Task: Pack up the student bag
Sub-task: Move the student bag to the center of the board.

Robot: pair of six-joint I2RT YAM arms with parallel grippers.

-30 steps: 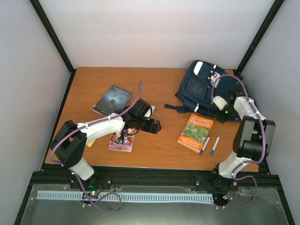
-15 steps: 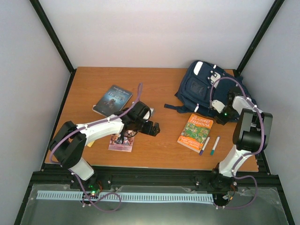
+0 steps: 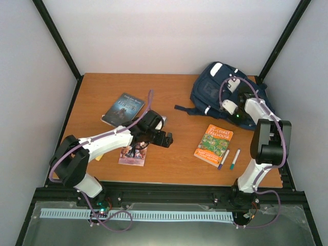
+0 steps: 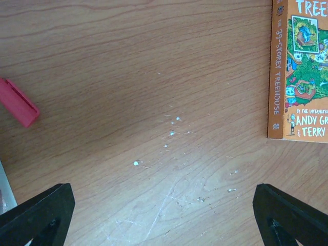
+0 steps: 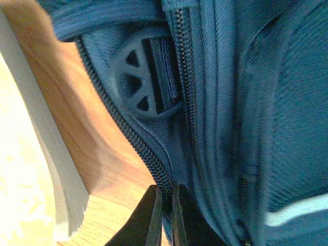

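Note:
The student bag (image 3: pixel 212 92), navy with white patches, lies at the back right of the table. My right gripper (image 3: pixel 242 98) reaches over its right side. In the right wrist view that gripper (image 5: pixel 165 205) is shut on the bag's zipper edge (image 5: pixel 134 134), with the dark zipper teeth pinched between the two fingertips. A round plastic buckle (image 5: pixel 146 77) sits just beyond. My left gripper (image 3: pixel 165 138) hovers over the middle of the table. In the left wrist view it (image 4: pixel 164 225) is open, with only bare wood between its fingers (image 4: pixel 36 215).
An orange Treehouse book (image 3: pixel 214 145) (image 4: pixel 302 66) lies right of centre, with two pens (image 3: pixel 224 159) (image 3: pixel 235 159) beside it. A dark book (image 3: pixel 123 108) lies at the left. A pink booklet (image 3: pixel 132 155) lies under the left arm. A red flat piece (image 4: pixel 18 102) shows in the left wrist view.
My right gripper has closed onto the bag's zipper edge and moved back and left. The bag has shifted left with it. The left gripper has drifted slightly left and stays open.

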